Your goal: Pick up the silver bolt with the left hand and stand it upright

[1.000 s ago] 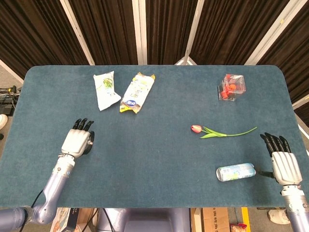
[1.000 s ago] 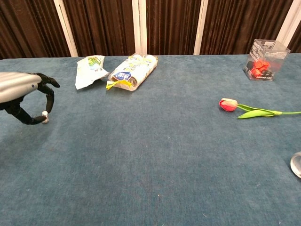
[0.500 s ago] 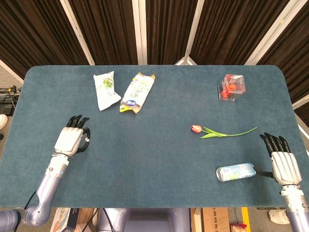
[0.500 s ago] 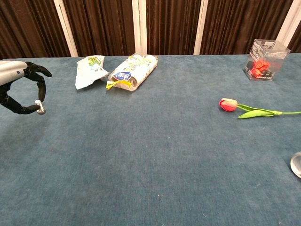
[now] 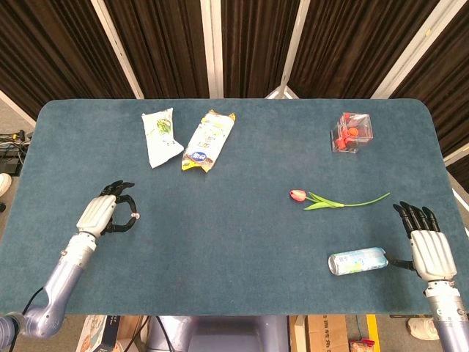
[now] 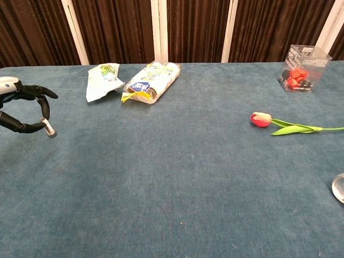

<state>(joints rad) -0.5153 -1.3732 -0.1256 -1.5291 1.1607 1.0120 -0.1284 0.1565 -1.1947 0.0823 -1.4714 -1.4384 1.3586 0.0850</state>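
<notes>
My left hand (image 5: pixel 105 213) hovers over the left side of the blue table (image 5: pixel 234 242), fingers curled, pinching the small silver bolt (image 6: pixel 48 128) between thumb and a fingertip. In the chest view the left hand (image 6: pixel 21 110) is at the far left edge, and the bolt hangs tilted just above the cloth. In the head view the bolt (image 5: pixel 135 215) is a tiny bright speck at the fingertips. My right hand (image 5: pixel 429 246) hovers near the right front edge, fingers spread, holding nothing.
Two snack packets (image 5: pixel 162 136) (image 5: pixel 209 139) lie at the back left. A clear box with red pieces (image 5: pixel 351 132) stands back right. A tulip (image 5: pixel 333 199) lies right of centre. A drink can (image 5: pixel 357 260) rests beside my right hand.
My left hand has risen a little with the bolt and turned, so the bolt now tilts. The right hand has stayed put.
</notes>
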